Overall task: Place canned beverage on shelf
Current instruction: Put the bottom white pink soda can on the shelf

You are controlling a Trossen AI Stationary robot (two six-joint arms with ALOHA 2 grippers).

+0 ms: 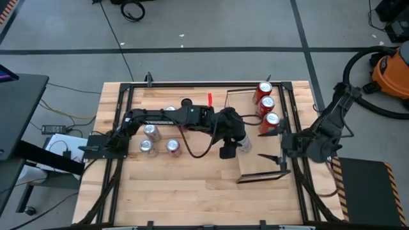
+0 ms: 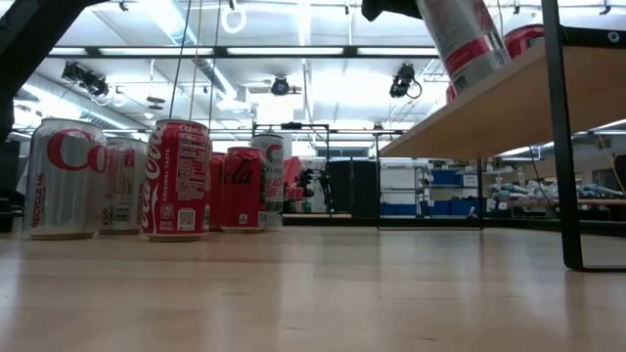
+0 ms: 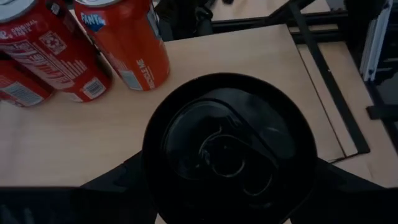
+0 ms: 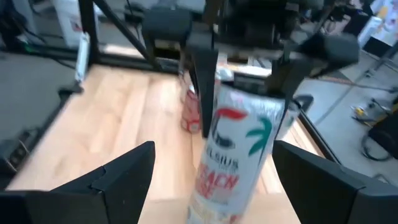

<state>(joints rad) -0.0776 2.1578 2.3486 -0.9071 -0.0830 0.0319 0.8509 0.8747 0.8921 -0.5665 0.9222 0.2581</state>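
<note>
Centre of the high view: the left hand (image 1: 243, 144) grips a tall white can (image 1: 245, 145) by its top, tilted, over the shelf (image 1: 252, 150). Three red cans (image 1: 266, 103) stand at the shelf's upper right. At right, the right hand (image 1: 276, 159) waits open, holding nothing, beside the shelf's edge.

You see two matte black jointed arms, the left arm (image 1: 172, 118) trailing a thin black cable loop. The right arm (image 1: 329, 124) looks chunkier. Your right wrist view shows broad, flat, tapering dark fingers (image 4: 109, 177).
</note>
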